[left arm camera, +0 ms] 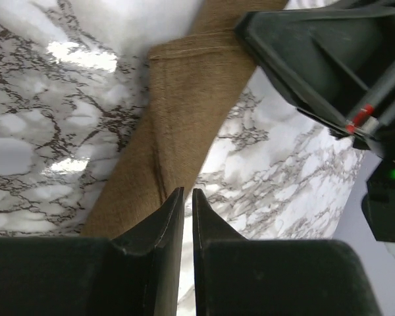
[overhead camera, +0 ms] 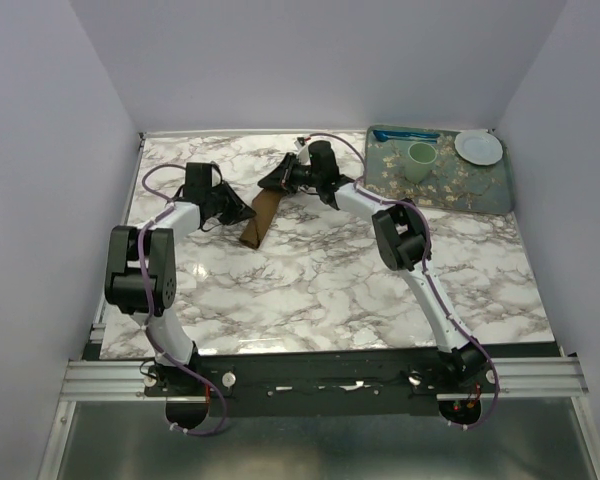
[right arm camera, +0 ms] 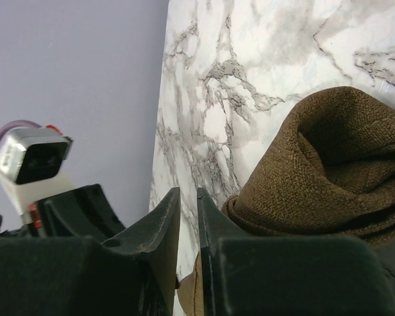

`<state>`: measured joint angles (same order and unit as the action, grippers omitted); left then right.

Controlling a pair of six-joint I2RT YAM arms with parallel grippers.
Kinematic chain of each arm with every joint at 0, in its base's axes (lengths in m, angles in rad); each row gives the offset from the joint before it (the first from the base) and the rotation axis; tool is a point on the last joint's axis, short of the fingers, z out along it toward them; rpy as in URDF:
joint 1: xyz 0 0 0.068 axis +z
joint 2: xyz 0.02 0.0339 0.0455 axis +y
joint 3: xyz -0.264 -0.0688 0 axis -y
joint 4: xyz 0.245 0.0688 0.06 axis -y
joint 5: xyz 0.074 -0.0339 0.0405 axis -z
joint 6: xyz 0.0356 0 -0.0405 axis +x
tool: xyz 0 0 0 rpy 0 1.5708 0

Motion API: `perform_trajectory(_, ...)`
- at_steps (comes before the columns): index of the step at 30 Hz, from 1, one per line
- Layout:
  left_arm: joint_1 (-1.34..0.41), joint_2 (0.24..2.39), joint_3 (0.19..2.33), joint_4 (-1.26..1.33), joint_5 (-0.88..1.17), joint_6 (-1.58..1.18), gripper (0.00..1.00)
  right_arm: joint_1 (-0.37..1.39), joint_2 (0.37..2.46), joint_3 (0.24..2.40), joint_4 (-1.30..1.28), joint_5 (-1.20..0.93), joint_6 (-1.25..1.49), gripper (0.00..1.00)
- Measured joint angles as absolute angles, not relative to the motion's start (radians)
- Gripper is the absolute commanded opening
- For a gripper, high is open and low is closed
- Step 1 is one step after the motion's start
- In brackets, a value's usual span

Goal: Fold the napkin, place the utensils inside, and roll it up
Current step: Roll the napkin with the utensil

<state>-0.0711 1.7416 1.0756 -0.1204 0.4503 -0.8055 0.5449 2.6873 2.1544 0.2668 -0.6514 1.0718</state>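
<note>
Seen from above, the napkin [overhead camera: 258,218] lies as a narrow brown roll, slanting across the far-left part of the marble table [overhead camera: 330,290] between the two grippers. The left gripper [left arm camera: 186,197] sits against the roll's left side. Its jaws are nearly together with only a thin slit, tips at the cloth's edge, and whether they pinch any cloth cannot be told. The right gripper [right arm camera: 187,197] is at the far end, its jaws likewise almost together. The bunched, open end of the roll sits just beside one finger. A scrap of brown shows low in the slit, but a grip cannot be confirmed. A blue spoon-like utensil is visible on the green tray; it is not wrapped inside. Rolling looks close to done. To finish well, both ends should turn evenly, keeping the roll tight so the looser far end does not unwind.
</note>
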Motion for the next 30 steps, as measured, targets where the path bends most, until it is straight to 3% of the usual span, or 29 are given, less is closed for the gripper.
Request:
perform_trajectory(7,-0.071,1.839,1.089,-0.117,0.45,-0.809,0.18,0.529,2.687,2.157,0.259,-0.651,1.069,0.24)
perform_trajectory(30,-0.071,1.848,1.139,-0.138,0.45,-0.798,0.18,0.506,2.753,2.236,0.242,-0.631,1.129,0.24)
